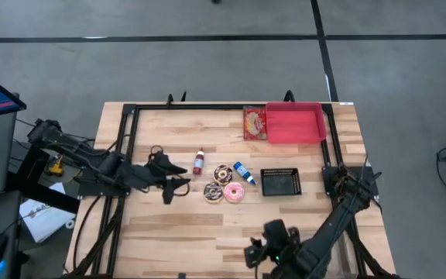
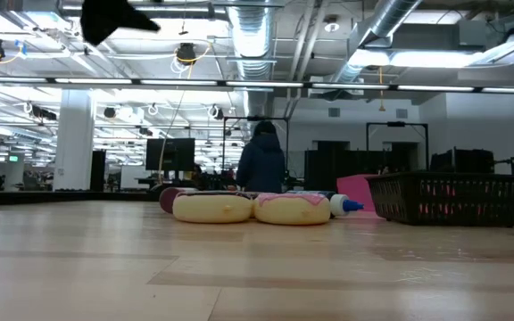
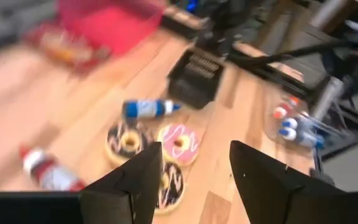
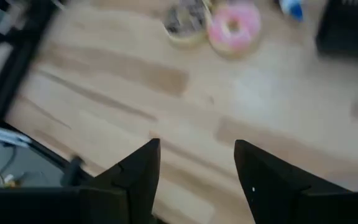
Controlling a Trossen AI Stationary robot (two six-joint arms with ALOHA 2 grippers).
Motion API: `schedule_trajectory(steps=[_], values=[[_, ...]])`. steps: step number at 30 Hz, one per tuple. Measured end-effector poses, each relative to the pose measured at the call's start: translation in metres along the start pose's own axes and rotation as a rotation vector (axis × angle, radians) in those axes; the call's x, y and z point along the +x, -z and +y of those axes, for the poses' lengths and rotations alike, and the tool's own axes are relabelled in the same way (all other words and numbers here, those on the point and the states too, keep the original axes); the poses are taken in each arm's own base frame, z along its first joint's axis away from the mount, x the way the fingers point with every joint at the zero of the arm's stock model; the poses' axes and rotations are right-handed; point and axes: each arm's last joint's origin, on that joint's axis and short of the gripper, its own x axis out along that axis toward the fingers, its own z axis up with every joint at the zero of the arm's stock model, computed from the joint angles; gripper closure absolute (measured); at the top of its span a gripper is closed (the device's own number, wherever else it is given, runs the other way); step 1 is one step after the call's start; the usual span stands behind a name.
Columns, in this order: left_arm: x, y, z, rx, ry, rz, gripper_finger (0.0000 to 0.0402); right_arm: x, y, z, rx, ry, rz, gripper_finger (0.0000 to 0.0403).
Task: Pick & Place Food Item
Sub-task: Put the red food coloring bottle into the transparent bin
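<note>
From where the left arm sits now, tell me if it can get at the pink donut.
Probably yes. The left gripper is open and empty, the pink donut lies to its right, and only a chocolate donut sits between them, which a descent from above should clear.

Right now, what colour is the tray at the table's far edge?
Red tray, clearest in the high view.

My left gripper (image 1: pixel 178 180), fingers apart and empty, faces bare wood up to the red-capped bottle (image 1: pixel 198 162) and the chocolate doughnuts (image 1: pixel 214 192). The pink doughnut (image 1: pixel 234 192) touches them; the blue bottle (image 1: pixel 244 172) and black basket (image 1: pixel 280 181) crowd just beyond. My right gripper (image 1: pixel 255 256) has open boards along the near edge.
</note>
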Motion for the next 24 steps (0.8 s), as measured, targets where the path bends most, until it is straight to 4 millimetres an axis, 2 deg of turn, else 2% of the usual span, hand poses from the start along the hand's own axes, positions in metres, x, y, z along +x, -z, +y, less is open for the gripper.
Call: schedule_trajectory(steps=[4, 8, 11, 19, 24], values=[[0.025, 0.006, 0.008, -0.122, -0.023, 0.143, 0.0207, 0.001, -0.023, 0.011, -0.020, -0.033, -0.049, 0.0204], [0.054, 0.014, 0.028, -0.119, -0.181, 0.249, 0.0186, 0.002, -0.043, 0.020, -0.044, -0.045, -0.058, 0.0204], [0.072, 0.011, 0.046, -0.152, -0.288, 0.254, 0.0167, 0.003, -0.053, 0.024, -0.056, -0.052, -0.061, 0.0204], [0.115, 0.009, 0.103, -0.296, -0.526, 0.301, 0.0154, 0.002, -0.058, 0.023, -0.045, -0.056, -0.081, 0.0204], [0.135, 0.010, 0.124, -0.328, -0.545, 0.316, 0.0159, 0.002, -0.059, 0.024, -0.040, -0.060, -0.084, 0.0204]])
